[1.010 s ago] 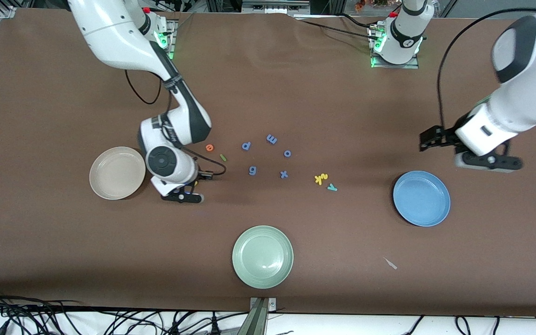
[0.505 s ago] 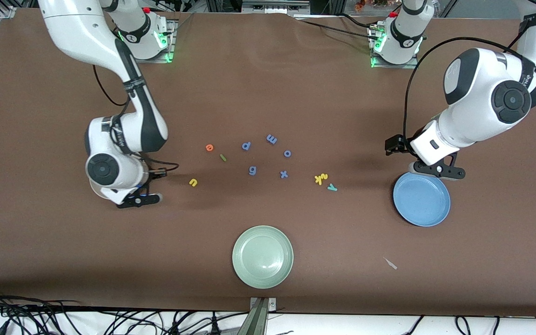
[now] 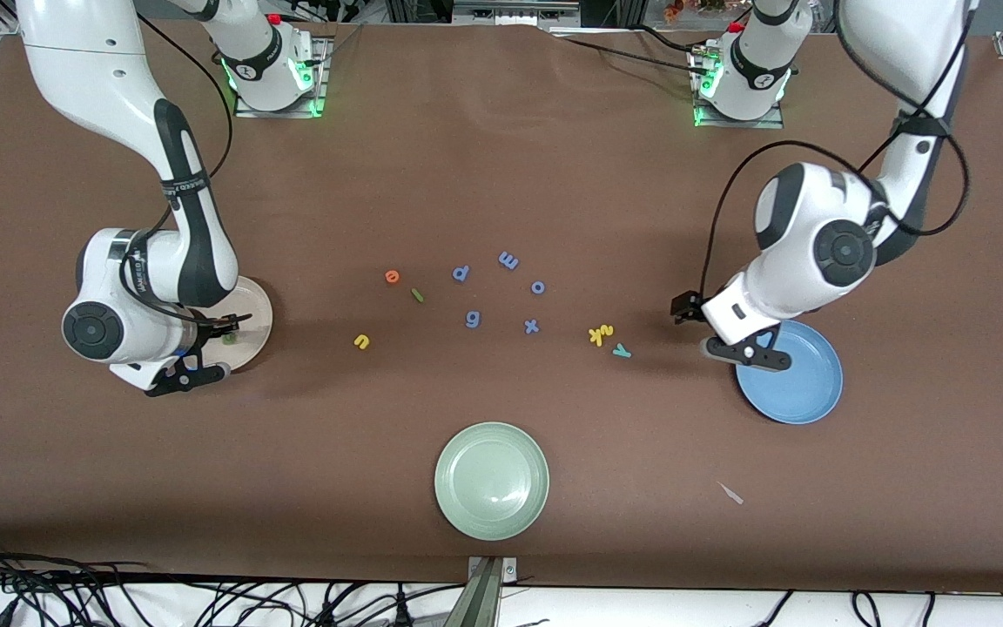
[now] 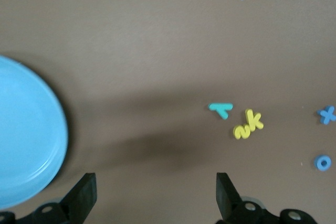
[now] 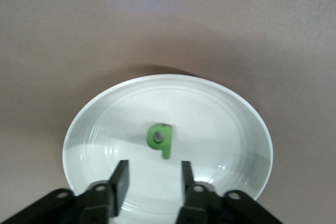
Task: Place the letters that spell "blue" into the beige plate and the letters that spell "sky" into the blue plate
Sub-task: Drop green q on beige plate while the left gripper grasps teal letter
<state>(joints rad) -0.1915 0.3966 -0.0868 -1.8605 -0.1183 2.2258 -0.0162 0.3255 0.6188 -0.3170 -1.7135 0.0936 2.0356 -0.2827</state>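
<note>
Brown tabletop (image 3: 501,157) is carrying everything. The right hand (image 5: 151,178) is hovering over the beige plate (image 5: 231,124), part-open and empty, the green b (image 5: 159,139) lying inside; lifting straight up would be safest. The left hand (image 4: 153,195), wide open and empty, is hanging beside the blue plate (image 4: 26,140), near the s and k (image 4: 248,124) and teal y (image 4: 220,108). Both arms are partly covering their plates in the front view.

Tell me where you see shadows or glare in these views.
Front view: soft shadows spread on the table beside both arms. Left wrist view: a dark blurry shadow lies between the blue plate and the letters. Right wrist view: faint glare on the beige plate around the green b.
</note>
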